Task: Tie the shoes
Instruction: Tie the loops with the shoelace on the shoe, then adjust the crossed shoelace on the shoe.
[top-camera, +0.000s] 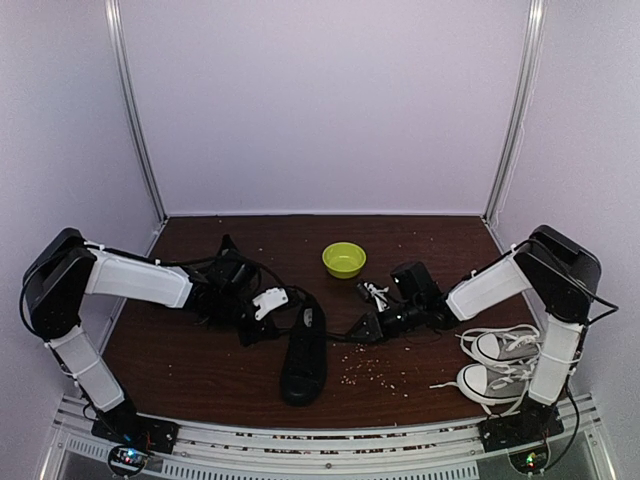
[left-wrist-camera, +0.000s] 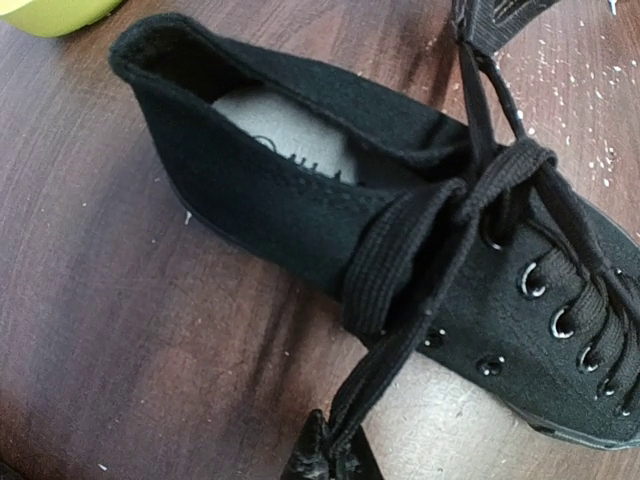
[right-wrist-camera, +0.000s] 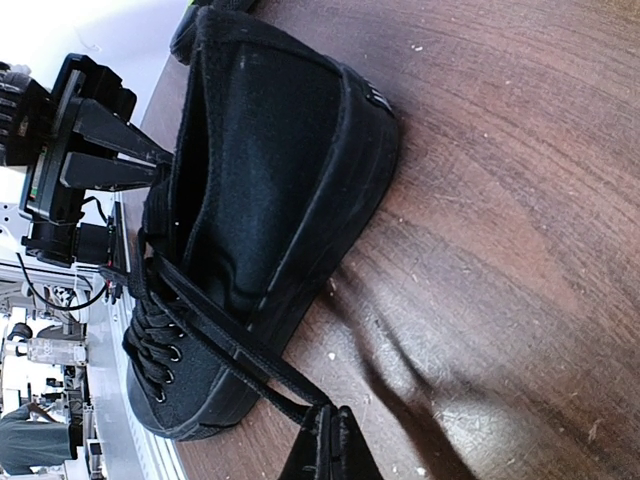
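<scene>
One black shoe lies mid-table, toe toward the near edge; in the left wrist view the shoe shows its open collar and its eyelets. Its two black lace ends cross over the tongue and stretch out to either side. My left gripper is shut on one lace end just left of the shoe. My right gripper is shut on the other lace end, to the shoe's right. A dark shape behind the left arm is partly hidden.
A yellow-green bowl sits behind the shoe. Grey-and-white sneakers with white laces lie at the right near the right arm's base. A small black-and-white object is by the right wrist. Pale crumbs dot the wooden table.
</scene>
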